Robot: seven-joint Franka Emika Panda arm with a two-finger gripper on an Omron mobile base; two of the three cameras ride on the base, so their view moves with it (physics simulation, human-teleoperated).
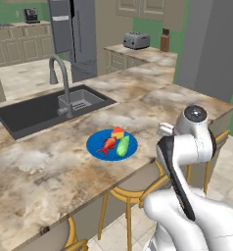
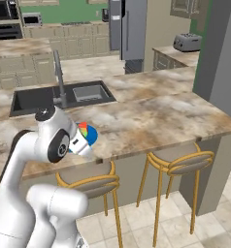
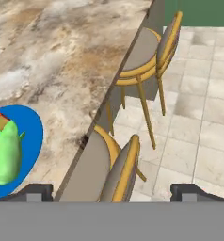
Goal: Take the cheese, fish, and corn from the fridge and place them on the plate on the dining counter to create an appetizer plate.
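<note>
All three foods sit on the plate [image 1: 95, 145] on the dining counter [image 1: 50, 166].

From the left base view you see the fish [image 1: 107, 144], corn [image 1: 123, 146] and cheese [image 1: 118, 133] huddled together on the blue plate, near the counter's front edge, the sink [image 1: 35, 112] behind, the fridge [image 1: 77, 34] far back. From the right base view your arm covers most of the plate. In the hand view your gripper [image 3: 112, 192] hangs past the counter edge above the stools [image 3: 149, 52], fingertips [image 3: 37, 192] wide apart and empty, corn and plate at left.

Base views flanking plate [image 1: 96, 146]; hand view downward
</note>
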